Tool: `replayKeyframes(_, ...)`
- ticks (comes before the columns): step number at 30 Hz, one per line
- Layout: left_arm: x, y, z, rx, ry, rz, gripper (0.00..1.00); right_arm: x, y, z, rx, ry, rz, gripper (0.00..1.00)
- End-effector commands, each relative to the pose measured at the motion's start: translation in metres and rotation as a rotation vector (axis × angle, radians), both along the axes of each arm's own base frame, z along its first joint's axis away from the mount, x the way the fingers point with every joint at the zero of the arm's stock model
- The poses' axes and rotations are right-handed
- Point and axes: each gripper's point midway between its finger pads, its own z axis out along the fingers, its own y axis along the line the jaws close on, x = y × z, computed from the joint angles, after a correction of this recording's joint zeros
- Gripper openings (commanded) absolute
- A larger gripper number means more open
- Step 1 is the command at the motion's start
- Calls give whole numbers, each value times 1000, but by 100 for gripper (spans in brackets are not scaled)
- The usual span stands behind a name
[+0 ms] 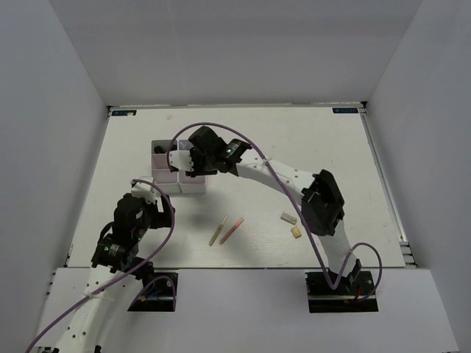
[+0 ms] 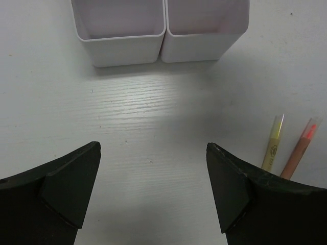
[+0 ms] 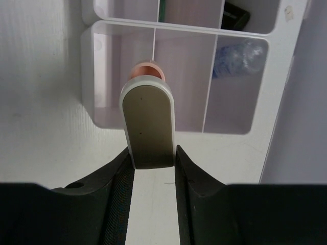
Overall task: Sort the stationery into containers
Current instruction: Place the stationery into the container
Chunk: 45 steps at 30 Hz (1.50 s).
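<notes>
- The left gripper (image 2: 152, 168) is held well above the white table (image 2: 153, 102), just short of the box; its black fingers (image 2: 71, 189) are spread wide with nothing between them.
- A thin yellow pen (image 2: 274, 145) and a thin pink pen (image 2: 302, 145) are laid side by side on the table. In the left wrist view, their lower ends are cut off by the right-hand finger.
- A small grey block (image 1: 288, 218) and a small tan block (image 1: 296, 232) are laid near each other, right of the pens; their detail is too small to make out.
- The right gripper (image 3: 152, 150) is closed on a capsule-shaped item (image 3: 148, 122) with a taupe face, white rim and pink far end. It is held above a compartment of the white plastic organizer box (image 3: 89, 66).
- In the neighbouring compartment, a clear blue-capped bottle (image 3: 240, 56) is seen, blurred.
- Farther back, a black object (image 3: 236, 15) is cut off by the frame edge.
- In the top view, the box is partly hidden by the right gripper.
</notes>
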Motion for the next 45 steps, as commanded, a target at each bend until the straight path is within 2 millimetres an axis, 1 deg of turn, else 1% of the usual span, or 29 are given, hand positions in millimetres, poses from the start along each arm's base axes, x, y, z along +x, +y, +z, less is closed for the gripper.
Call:
replayKeyframes(1, 0, 5, 1, 19, -9, 19, 94, 20, 20, 20, 43, -103, 15, 0)
replayKeyframes(2, 0, 6, 2, 19, -14, 23, 94, 24, 26, 24, 70, -124, 14, 0)
replayKeyframes(6, 0, 9, 3, 25, -23, 36, 94, 32, 37, 22, 102, -148, 7, 0)
replayKeyframes(8, 0, 9, 4, 24, -28, 36, 94, 36, 39, 21, 112, -154, -6, 0)
replayKeyframes(11, 0, 9, 4, 24, -28, 39, 94, 41, 39, 19, 120, -172, -27, 0)
replayKeyframes(15, 0, 9, 4, 24, -33, 41, 94, 42, 39, 5, 99, -167, -39, 0)
replayKeyframes(18, -1, 9, 4, 23, -31, 38, 94, 48, 40, 1, 99, -178, -60, 0)
replayKeyframes(19, -1, 9, 4, 23, -31, 38, 94, 49, 42, 3, 105, -186, -61, 0)
replayKeyframes(21, -1, 10, 3, 25, -27, 41, 94, 52, 41, -2, 100, -185, -77, 0)
replayKeyframes(26, -1, 9, 3, 23, -26, 38, 94, 50, 37, -9, 77, -180, -78, 0)
replayKeyframes(27, -1, 9, 4, 23, -29, 39, 94, 50, 35, -13, 68, -174, -78, 0)
replayKeyframes(28, -1, 9, 3, 24, -28, 39, 94, 50, 36, -12, 71, -179, -78, 3)
replayKeyframes(29, -1, 9, 4, 24, -31, 36, 94, 49, 35, -17, 60, -172, -77, 8)
replayKeyframes(30, -1, 9, 3, 26, -28, 36, 94, 48, 36, -18, 60, -170, -73, 14)
replayKeyframes(31, -1, 9, 3, 27, -30, 38, 94, 48, 36, -19, 57, -172, -74, 19)
replayKeyframes(33, -1, 9, 3, 28, -26, 38, 94, 48, 34, -16, 61, -169, -80, 34)
replayKeyframes(35, -1, 9, 4, 26, -31, 38, 94, 48, 34, -16, 62, -167, -82, 35)
replayKeyframes(36, -1, 10, 5, 27, -33, 39, 94, 46, 35, -14, 64, -167, -78, 37)
replayKeyframes(37, -1, 10, 4, 27, -29, 43, 94, 46, 34, -13, 66, -164, -80, 41)
replayKeyframes(38, -1, 10, 4, 28, -29, 39, 94, 46, 34, -13, 65, -166, -81, 41)
replayKeyframes(40, -1, 11, 3, 27, -27, 48, 95, 47, 33, -10, 70, -169, -85, 45)
replayKeyframes(41, -1, 10, 4, 27, -29, 46, 95, 46, 33, -10, 70, -166, -86, 49)
replayKeyframes(43, 0, 10, 3, 25, -28, 45, 95, 45, 33, -11, 66, -170, -88, 55)
replayKeyframes(44, -1, 10, 4, 23, -31, 45, 95, 47, 32, -7, 75, -176, -90, 55)
replayKeyframes(45, -1, 8, 4, 20, -32, 38, 97, 46, 32, -9, 70, -174, -90, 55)
